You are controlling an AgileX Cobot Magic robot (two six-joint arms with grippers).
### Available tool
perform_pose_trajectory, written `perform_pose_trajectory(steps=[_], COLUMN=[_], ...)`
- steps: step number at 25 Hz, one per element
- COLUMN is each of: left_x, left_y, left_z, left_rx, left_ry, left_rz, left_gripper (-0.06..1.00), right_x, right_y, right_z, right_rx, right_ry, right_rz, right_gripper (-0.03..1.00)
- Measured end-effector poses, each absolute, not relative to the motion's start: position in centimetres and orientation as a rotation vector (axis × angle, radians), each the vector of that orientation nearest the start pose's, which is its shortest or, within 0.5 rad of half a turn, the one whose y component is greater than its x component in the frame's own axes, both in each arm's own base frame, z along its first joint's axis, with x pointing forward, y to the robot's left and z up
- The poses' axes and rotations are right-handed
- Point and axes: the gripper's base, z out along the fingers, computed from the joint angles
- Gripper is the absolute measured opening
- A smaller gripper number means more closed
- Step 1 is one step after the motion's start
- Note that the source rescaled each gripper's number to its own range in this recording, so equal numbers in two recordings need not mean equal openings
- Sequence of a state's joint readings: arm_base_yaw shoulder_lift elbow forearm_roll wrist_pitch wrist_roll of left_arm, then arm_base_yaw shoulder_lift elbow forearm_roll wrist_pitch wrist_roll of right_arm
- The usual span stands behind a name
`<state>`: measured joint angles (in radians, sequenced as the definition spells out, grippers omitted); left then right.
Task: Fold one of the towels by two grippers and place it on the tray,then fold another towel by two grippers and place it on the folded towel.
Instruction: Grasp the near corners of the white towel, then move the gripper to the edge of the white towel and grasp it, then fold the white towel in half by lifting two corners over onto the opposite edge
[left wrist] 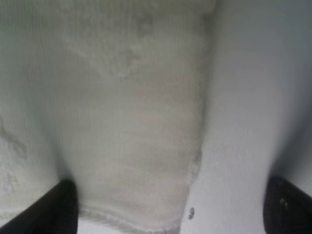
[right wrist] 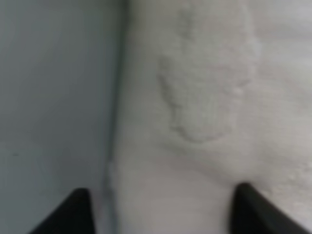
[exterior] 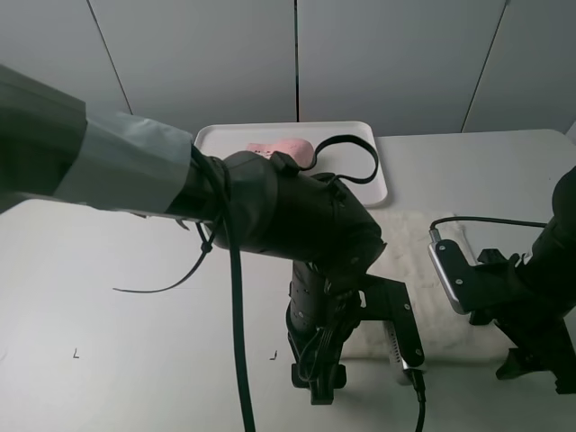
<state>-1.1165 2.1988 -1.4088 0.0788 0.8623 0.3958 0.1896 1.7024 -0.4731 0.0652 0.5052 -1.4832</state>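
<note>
Towels: the pale pink towel (exterior: 283, 148) is seen lying on the white tray (exterior: 225, 139) at the far side of the worktop (exterior: 117, 342), partly hidden behind the left arm. A loop of black cable (exterior: 351, 157) is seen in front of the tray's right part.

The cream-white towel (exterior: 423, 270) is spread flat on the worktop, nearer than the tray and to the right of centre, apart from the tray. Both arms are lowered at its near edge.

The left gripper (exterior: 317, 391) is positioned at the towel's near left corner. In the left wrist view the gripper (left wrist: 173, 209) is spread wide, and its black fingers (left wrist: 61, 209) are set to either side of the towel's near edge: one over the cloth (left wrist: 131, 122), the other over bare worktop. Nothing is pinched.

The right gripper (exterior: 540, 369) is positioned at the towel's near right corner. In the right wrist view its fingers (right wrist: 263, 212) are apart, less widely than the left pair, and the same near edge of the towel (right wrist: 204, 97) is straddled. The fingertips are cut off by the picture's edge, so contact with the cloth cannot be told; the cloth between them is seen lying flat, not bunched.
</note>
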Motion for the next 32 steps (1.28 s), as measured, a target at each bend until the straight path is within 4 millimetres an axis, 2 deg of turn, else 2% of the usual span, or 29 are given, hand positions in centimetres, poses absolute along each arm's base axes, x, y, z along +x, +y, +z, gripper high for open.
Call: perform_pose_trajectory(steps=[2, 5, 8, 15, 17, 20, 24, 27, 29, 32], left_x=[18.19, 18.19, 18.19, 18.28, 18.33, 18.42, 18.53, 18.63, 18.66, 18.67], left_y=[-36.00, -36.00, -36.00, -36.00, -36.07, -36.18, -36.33, -36.49, -36.53, -36.52], left_z=[9.27, 9.27, 9.27, 9.25, 9.25, 9.25, 9.27, 9.28, 9.28, 9.28], left_rx=[2.194, 2.194, 2.194, 2.179, 2.164, 2.152, 2.114, 2.050, 2.038, 2.032], left_ry=[2.210, 2.210, 2.210, 2.213, 2.215, 2.205, 2.214, 2.245, 2.249, 2.253], left_rz=[0.084, 0.084, 0.084, 0.096, 0.093, 0.089, 0.081, 0.070, 0.068, 0.069], left_gripper=[0.98, 0.98, 0.98, 0.95, 0.84, 0.57, 0.32, 0.06, 0.01, 0.00], right_x=[19.17, 19.25, 19.32, 19.33, 19.33, 19.34, 19.34, 19.34, 19.34, 19.30], right_y=[3.90, 3.85, 3.82, 3.81, 3.81, 3.82, 3.82, 3.82, 3.82, 3.81], right_z=[8.72, 8.69, 8.69, 8.69, 8.69, 8.69, 8.69, 8.69, 8.69, 8.78], right_rx=[-2.293, -2.302, -2.310, -2.312, -2.312, -2.311, -2.311, -2.311, -2.311, -2.305], right_ry=[2.161, 2.143, 2.129, 2.128, 2.128, 2.127, 2.127, 2.127, 2.127, 2.129], right_rz=[0.050, 0.029, 0.016, 0.015, 0.015, 0.013, 0.013, 0.013, 0.013, 0.010], right_gripper=[0.39, 0.15, 0.01, 0.00, 0.00, 0.00, 0.00, 0.00, 0.00, 0.00])
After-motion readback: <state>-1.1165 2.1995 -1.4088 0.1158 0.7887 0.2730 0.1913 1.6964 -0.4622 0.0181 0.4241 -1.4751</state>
